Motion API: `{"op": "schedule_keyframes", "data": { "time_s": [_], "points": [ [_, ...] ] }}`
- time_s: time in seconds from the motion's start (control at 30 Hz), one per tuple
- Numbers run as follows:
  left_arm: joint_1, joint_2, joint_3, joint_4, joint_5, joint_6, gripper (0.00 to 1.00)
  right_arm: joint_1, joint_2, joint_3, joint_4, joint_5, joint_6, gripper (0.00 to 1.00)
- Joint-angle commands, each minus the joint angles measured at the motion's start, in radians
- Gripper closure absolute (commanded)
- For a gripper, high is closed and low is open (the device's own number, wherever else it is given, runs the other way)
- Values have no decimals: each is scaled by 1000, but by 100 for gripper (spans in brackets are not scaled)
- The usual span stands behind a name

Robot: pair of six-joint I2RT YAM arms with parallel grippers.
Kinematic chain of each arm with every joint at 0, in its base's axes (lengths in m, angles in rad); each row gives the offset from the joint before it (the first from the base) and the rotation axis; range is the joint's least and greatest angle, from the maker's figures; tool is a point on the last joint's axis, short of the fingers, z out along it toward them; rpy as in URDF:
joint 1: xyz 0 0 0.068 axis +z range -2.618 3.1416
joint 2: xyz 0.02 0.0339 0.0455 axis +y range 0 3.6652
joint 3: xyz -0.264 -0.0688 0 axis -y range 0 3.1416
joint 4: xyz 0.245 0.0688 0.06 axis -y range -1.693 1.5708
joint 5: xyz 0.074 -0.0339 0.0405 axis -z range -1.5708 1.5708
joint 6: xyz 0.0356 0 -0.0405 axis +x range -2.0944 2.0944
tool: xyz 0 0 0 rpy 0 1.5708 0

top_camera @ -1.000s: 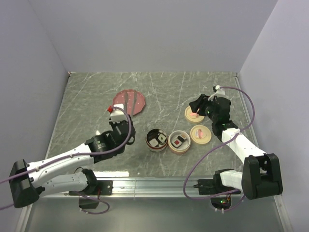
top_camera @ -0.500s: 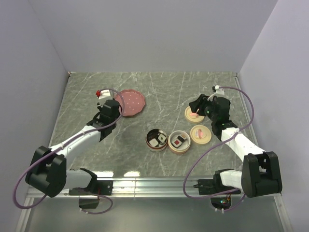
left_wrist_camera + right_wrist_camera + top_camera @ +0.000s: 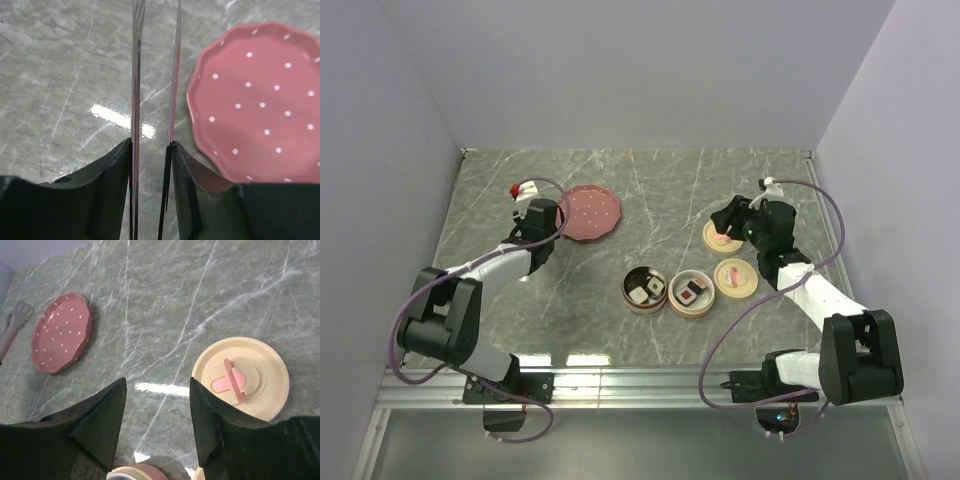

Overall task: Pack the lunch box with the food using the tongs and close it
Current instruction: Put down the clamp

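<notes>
Left pincer [image 3: 150, 147] is seen closed on the tongs [image 3: 135, 75]. Both slim metal arms are pressed from outside by the dark fingers [image 3: 112, 170] and are held nearly parallel, pointing away over the marbled surface [image 3: 60, 65]. Just to their right the pink dotted plate [image 3: 260, 95] is found. The tong tips are cut off in the wrist view, and from above they are too small for anything carried to be told.

Right pincer [image 3: 157, 382] is held open above the surface, its fingers spread wide. A cream lid [image 3: 240, 377] with a pink handle is seen just beside it, and a second lid [image 3: 735, 277] is laid nearer the arms.

The food [image 3: 640, 294] is seen inside two round lunch box bowls [image 3: 645, 270] set touching at mid-surface, well apart from the tongs.
</notes>
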Motion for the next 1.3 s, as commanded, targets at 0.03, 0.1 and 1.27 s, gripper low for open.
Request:
{"op": "schedule_keyframes", "data": {
  "time_s": [0.03, 0.1, 1.27],
  "points": [
    [26, 59, 75, 28, 17, -22, 58, -6, 6, 23, 51, -2, -6, 39],
    [32, 56, 71, 45, 25, -24, 58, -5, 4, 23, 50, -2, -6, 39],
    [124, 211, 222, -271, 62, -116, 43, -5, 27, 28, 47, -10, -8, 40]
  ]
}}
